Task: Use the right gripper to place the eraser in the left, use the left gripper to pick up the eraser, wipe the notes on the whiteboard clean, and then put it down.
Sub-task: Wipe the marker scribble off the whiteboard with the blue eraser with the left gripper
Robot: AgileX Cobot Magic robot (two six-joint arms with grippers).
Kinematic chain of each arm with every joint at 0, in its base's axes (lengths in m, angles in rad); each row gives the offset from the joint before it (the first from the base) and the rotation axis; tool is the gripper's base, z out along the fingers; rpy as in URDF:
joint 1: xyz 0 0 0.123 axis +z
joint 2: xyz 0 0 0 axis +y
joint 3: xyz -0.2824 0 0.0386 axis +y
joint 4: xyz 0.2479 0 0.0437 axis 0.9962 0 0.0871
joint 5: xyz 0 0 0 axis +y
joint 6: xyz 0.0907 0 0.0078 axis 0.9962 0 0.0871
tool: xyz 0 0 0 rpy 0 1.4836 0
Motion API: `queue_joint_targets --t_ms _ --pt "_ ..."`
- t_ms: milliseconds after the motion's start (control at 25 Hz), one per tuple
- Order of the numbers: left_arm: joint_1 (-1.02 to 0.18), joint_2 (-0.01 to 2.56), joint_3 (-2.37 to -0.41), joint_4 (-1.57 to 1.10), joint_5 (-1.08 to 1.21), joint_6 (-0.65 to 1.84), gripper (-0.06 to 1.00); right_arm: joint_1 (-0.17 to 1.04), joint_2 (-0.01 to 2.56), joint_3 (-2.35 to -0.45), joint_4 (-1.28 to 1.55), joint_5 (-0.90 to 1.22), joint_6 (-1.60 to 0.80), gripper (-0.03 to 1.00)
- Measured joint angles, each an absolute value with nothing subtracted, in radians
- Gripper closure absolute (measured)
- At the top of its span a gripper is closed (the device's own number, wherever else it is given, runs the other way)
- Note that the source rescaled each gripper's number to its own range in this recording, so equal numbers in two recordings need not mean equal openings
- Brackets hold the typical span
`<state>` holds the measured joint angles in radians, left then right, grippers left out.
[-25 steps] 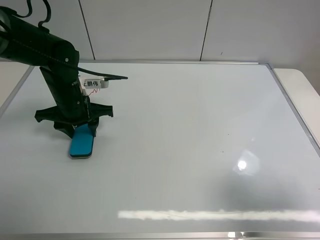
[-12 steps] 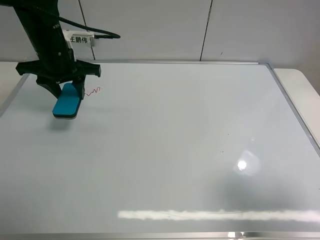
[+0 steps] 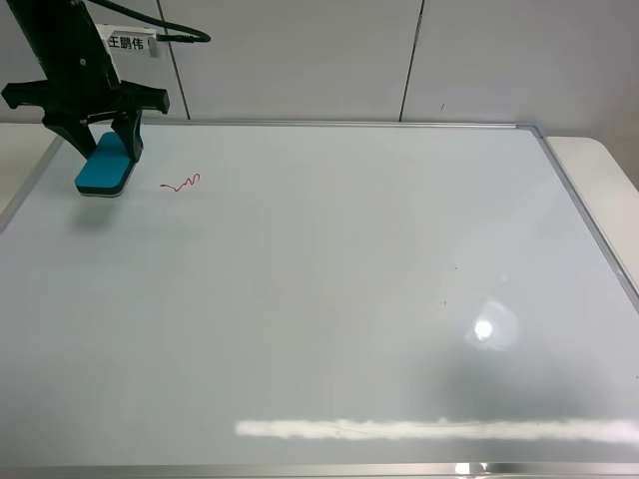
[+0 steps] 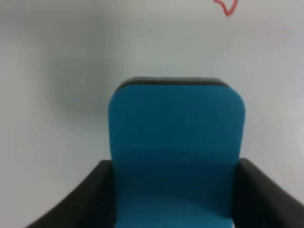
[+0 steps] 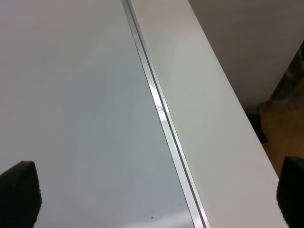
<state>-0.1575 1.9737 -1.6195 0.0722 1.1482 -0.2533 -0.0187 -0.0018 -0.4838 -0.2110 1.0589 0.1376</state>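
Leftmost in the high view, the left tool (image 3: 103, 150) stood over the far left corner of the whiteboard (image 3: 329, 299), its two black jaws closed on the sides of the eraser (image 3: 102, 172). The teal block jutted out beyond the jaw tips, tilted, with its thin dark underside facing the board. That underside was held clear of the glossy surface. A white tag (image 3: 128, 43) with black characters showed on the slim black arm above it.

Just to the right of the eraser, and apart from it, lay the notes (image 3: 182, 184), a small red squiggle, unwiped. Further right the board was plain white, with a bright spot of reflected light toward the near right part and a pale streak along the near edge.

At the right edge ran the thin silver frame (image 5: 159, 111), and beyond it the white tabletop (image 5: 209, 95). We saw the right tool (image 5: 154, 190) only in its own wrist view: its two black jaw tips stood wide apart, gripping nothing, above that frame.
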Motion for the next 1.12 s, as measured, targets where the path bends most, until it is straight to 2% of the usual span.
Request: queue_joint_targets --t_ms 440,1120 --pt "-0.132 2.188 -1.833 0.035 1.152 -0.197 0.93 -0.019 -0.002 -0.484 -0.211 1.059 0.138 -0.03" --pt "-0.08 2.329 -1.844 0.031 1.002 -0.146 0.93 -0.019 -0.002 -0.484 -0.211 1.059 0.138 -0.03"
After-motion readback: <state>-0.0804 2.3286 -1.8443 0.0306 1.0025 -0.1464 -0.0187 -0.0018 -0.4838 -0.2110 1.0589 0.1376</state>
